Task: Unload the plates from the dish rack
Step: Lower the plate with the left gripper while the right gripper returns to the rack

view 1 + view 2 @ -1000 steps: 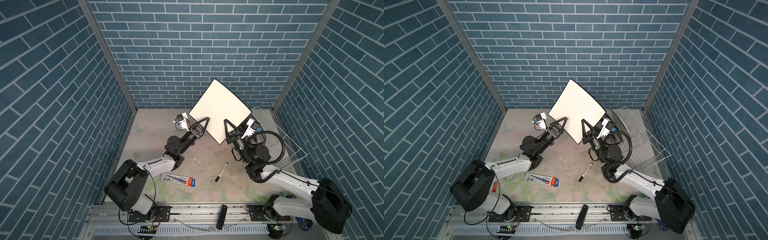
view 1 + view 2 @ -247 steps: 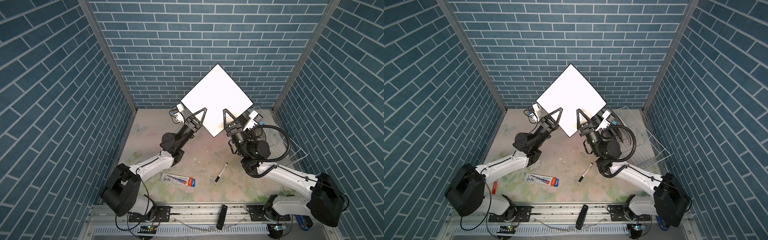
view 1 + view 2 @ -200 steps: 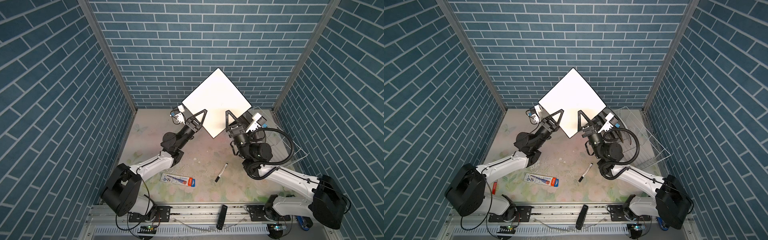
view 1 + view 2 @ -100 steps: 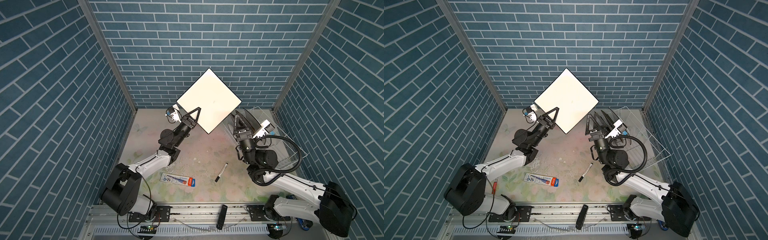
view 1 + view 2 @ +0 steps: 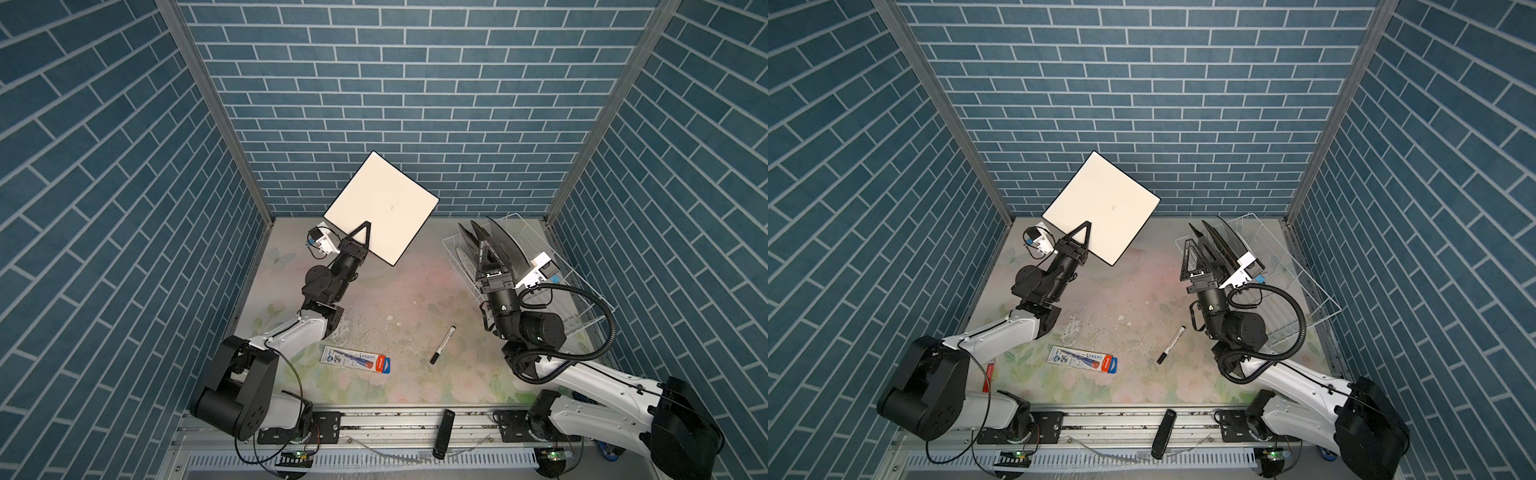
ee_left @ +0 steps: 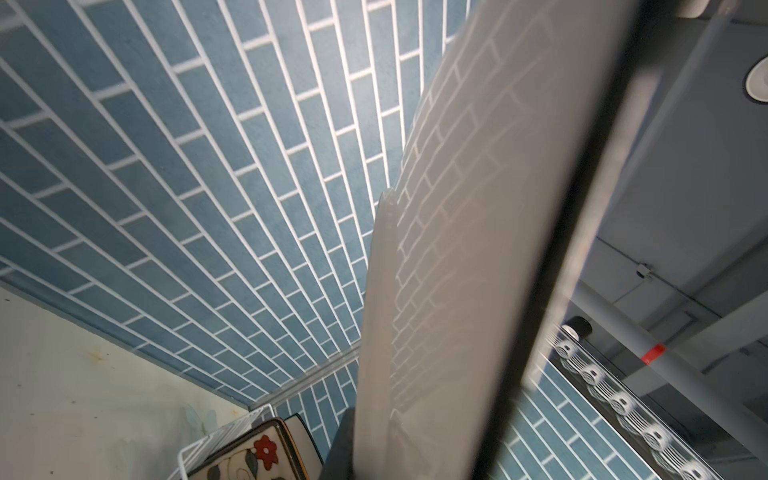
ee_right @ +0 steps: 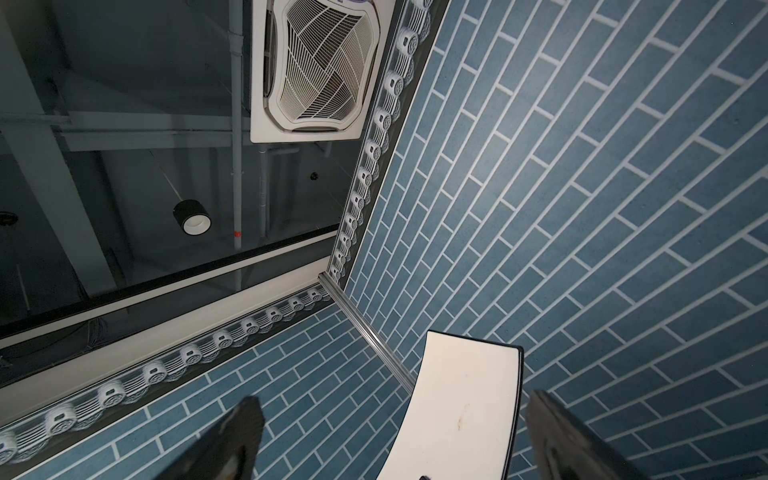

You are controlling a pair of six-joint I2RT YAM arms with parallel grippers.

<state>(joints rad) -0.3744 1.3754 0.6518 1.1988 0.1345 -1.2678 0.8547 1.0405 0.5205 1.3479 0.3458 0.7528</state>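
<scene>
The left gripper (image 5: 365, 232) is clamped on the lower edge of a white plate (image 5: 382, 208) with a thin black rim. It holds the plate up in the air, tilted on one corner, well clear of the dish rack (image 5: 579, 299) and off to its left in both top views. The right gripper (image 5: 1200, 253) is high over the rack's front left corner with its fingers spread wide and nothing between them. It is well above the plates (image 5: 498, 241) standing in the rack, among them a flowered plate (image 6: 253, 453). It touches none of them.

The step in hand looks like carrying one plate away, with most of the unloading not yet done. Next, the white plate needs to be laid flat on the table away from the rack. It is held by one edge only, so it should tip down slowly. The right gripper looks ready to take another plate.

As for writing, the flat packet (image 5: 356, 359) with a red end, lying well in front of the rack, carries print too small to read. The marker (image 5: 442, 345), nearer the rack, shows no legible label. The plates show no brand.
</scene>
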